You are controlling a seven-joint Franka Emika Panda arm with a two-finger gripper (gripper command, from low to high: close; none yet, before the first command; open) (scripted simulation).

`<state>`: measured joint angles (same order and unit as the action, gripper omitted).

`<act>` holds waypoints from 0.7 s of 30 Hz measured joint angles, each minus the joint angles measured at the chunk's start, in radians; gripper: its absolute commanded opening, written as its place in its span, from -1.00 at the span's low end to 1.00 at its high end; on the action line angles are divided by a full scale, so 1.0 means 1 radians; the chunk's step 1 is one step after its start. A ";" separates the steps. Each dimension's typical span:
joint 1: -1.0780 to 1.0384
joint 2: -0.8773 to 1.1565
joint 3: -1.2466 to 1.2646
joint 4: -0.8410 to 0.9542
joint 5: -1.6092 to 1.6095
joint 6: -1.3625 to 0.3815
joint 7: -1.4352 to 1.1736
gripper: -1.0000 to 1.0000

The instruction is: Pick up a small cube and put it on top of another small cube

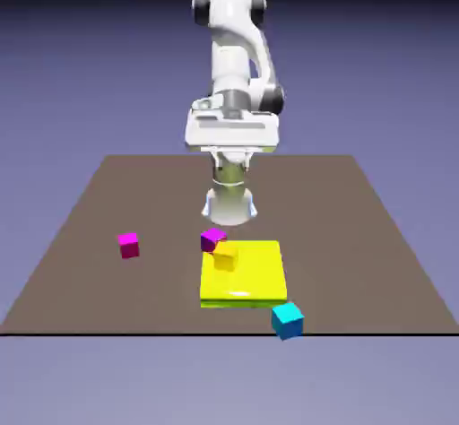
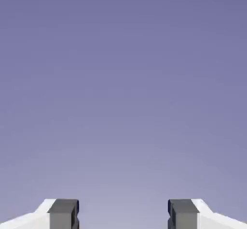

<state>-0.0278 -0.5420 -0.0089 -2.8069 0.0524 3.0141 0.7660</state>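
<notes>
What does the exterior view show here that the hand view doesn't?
Only the exterior view shows the table, the hot-pink cube, the purple cube, the small yellow cube on the flat yellow block, the cyan cube and the arm. Only the hand view shows the two fingertips, set wide apart with nothing between. Both share the blue-violet backdrop.

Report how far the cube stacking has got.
Done: nothing visible. The small magenta cube sits alone on the table, at the exterior view's left. In hand: nothing; the gripper shows its jaws apart and empty, seeing only backdrop. Left: reach the cube, grasp it, and set it on another small cube, such as the purple cube or the cyan cube.
</notes>
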 measured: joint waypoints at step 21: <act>-0.711 0.487 -0.155 0.055 0.913 -0.398 0.435 0.00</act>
<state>-0.7387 -0.0545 -0.1637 -2.7524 0.9657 2.6161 1.2005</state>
